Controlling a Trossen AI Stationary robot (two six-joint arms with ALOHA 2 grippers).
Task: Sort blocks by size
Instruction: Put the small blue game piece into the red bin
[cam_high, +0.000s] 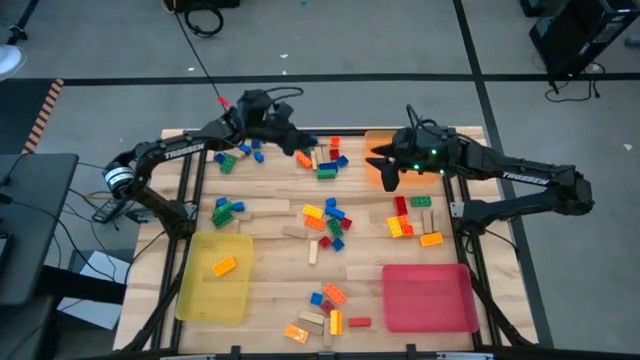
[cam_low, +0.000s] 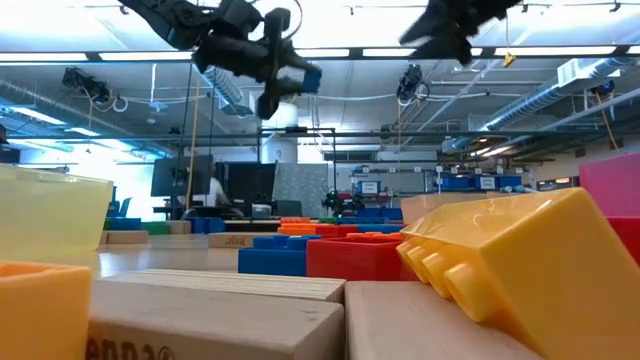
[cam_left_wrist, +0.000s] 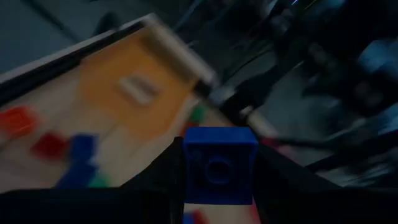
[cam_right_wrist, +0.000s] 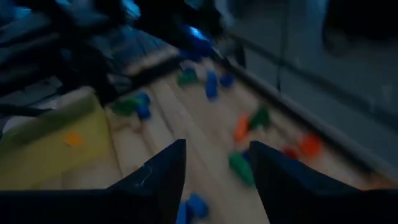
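Many small blocks in red, blue, green, yellow, orange and tan wood lie scattered on the wooden table (cam_high: 270, 245). My left gripper (cam_high: 300, 146) hangs high over the table's far middle, shut on a blue brick (cam_left_wrist: 217, 163). My right gripper (cam_high: 386, 168) hovers above the orange tray (cam_high: 372, 143) at the far right. It is open, and nothing shows between its fingers (cam_right_wrist: 163, 171). A tan piece (cam_left_wrist: 138, 89) lies in the orange tray, and an orange brick (cam_high: 224, 265) lies in the yellow tray (cam_high: 215, 290). My left gripper pinches the blue brick by two opposite sides (cam_left_wrist: 186, 168) between its two fingers. The fingers lie nearly level and point toward the table's right side. The brick sits at the finger ends (cam_low: 310, 78), lifted well clear of the table.
A red tray (cam_high: 428, 297) lies near right and the yellow tray near left. Clusters of blocks sit at the far middle (cam_high: 325, 160), the middle (cam_high: 328, 225), the right (cam_high: 415, 220) and the near edge (cam_high: 325, 312). Long tan pieces (cam_high: 262, 208) lie flat on the table.
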